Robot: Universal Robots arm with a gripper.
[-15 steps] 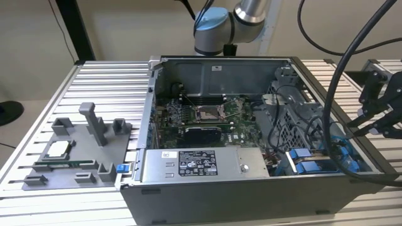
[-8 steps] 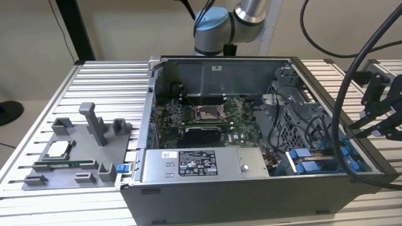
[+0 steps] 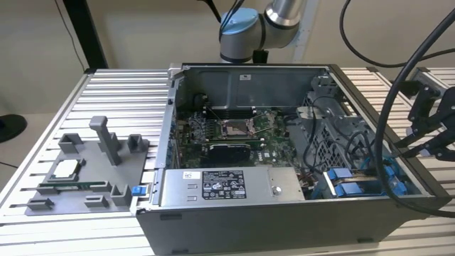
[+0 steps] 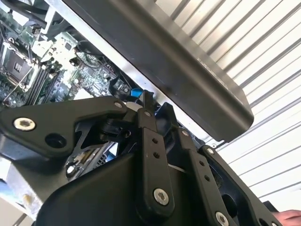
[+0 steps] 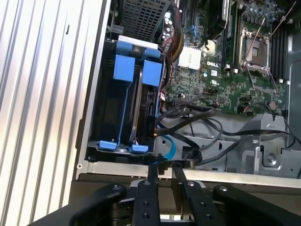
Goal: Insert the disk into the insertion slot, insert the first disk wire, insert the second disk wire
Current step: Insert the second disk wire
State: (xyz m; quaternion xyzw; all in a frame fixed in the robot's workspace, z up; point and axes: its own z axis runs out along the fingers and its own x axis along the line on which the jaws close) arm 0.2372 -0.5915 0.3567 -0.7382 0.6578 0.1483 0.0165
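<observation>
One hand: open, whether gripping anything cannot tell
Disk: in slot, hand's 8 o'clock, exterior view
Axis: pointing at hand

In the exterior view the arm shows its silver and blue joints at the far side, bent toward that view's right. The black hand sits at the exterior view's right edge, tilted. In both wrist views its linkage bars run side by side, pinned with screws.
</observation>
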